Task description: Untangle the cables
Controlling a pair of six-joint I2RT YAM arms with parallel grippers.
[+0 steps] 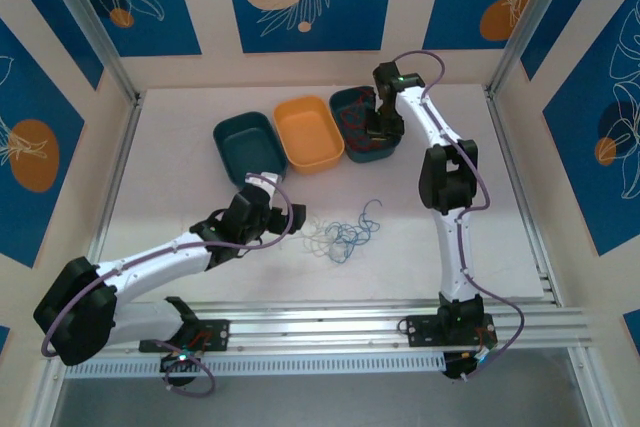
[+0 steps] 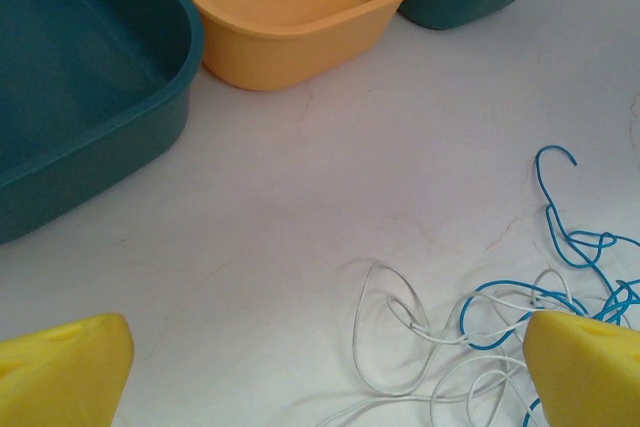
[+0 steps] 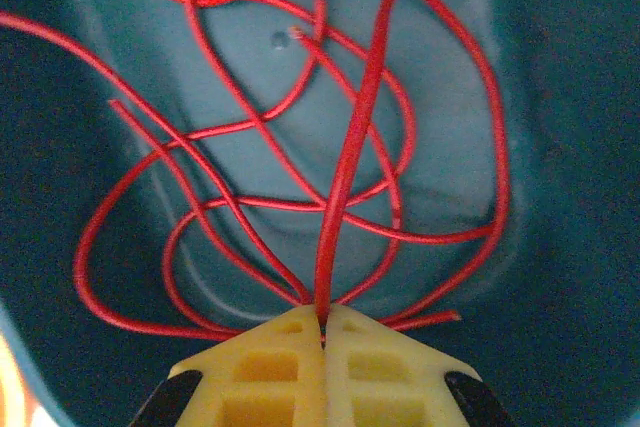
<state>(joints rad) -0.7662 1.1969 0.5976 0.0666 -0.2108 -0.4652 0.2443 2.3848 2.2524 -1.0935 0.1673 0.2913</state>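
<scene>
Right gripper [image 3: 322, 322] pinched on a red cable [image 3: 350, 167] inside the teal bin [image 3: 560, 247]. Left gripper [image 2: 325, 375] spread wide over the blue/white tangle [image 1: 340, 235] on the table [image 1: 180, 197]. Likely red drop-off. Next: release, then separate blue from white.

right end effector [image 3: 323, 325]: jaws pinched on red cables [image 3: 352, 172] | cables looped inside teal bin [image 3: 560, 147]
</scene>
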